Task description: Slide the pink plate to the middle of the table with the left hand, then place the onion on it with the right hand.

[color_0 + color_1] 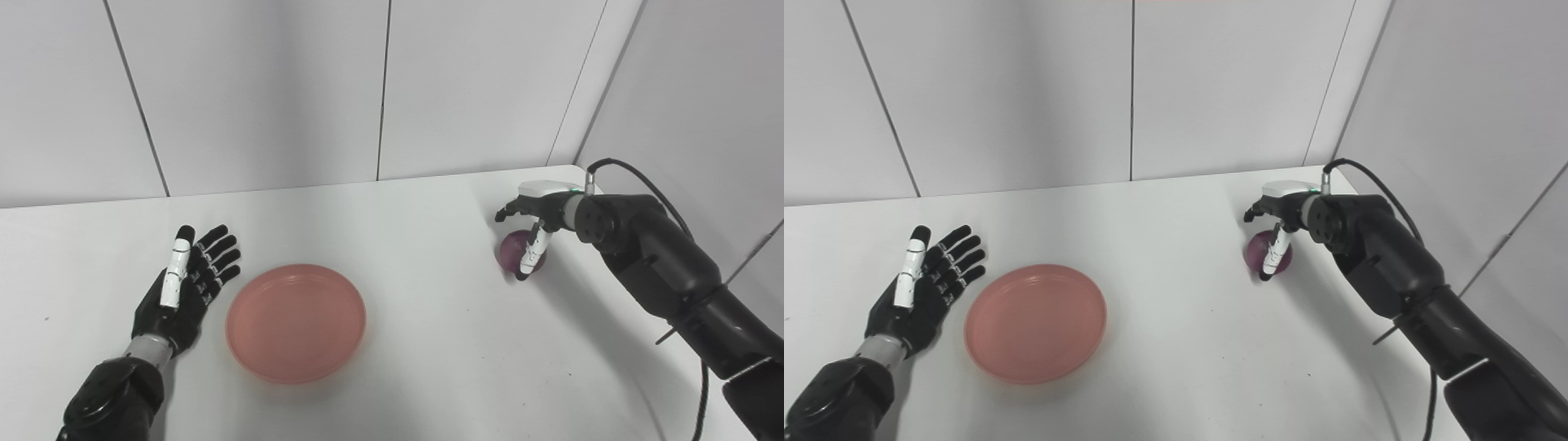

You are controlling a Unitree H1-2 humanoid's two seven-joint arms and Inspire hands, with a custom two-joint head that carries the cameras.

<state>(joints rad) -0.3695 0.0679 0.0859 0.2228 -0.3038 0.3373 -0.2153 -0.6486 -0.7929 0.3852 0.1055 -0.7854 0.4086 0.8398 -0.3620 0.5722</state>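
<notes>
White panels back the pale surface (429,343). Right robot hand (531,228) arches over the onion (513,250) near the far right corner, fingers still open, not yet wrapped around it. Left robot hand (187,278) lies spread, empty, just beside the pink plate (296,321). Plate seems roughly central; onion's transfer remains. Its long axis is unreadable.

The pink plate (296,322), round, shallow and bare, lies flat on the white table (416,343) a little left of the middle, while the onion (516,251), a small dark purple ball, rests well apart from it near the table's far right corner.
</notes>
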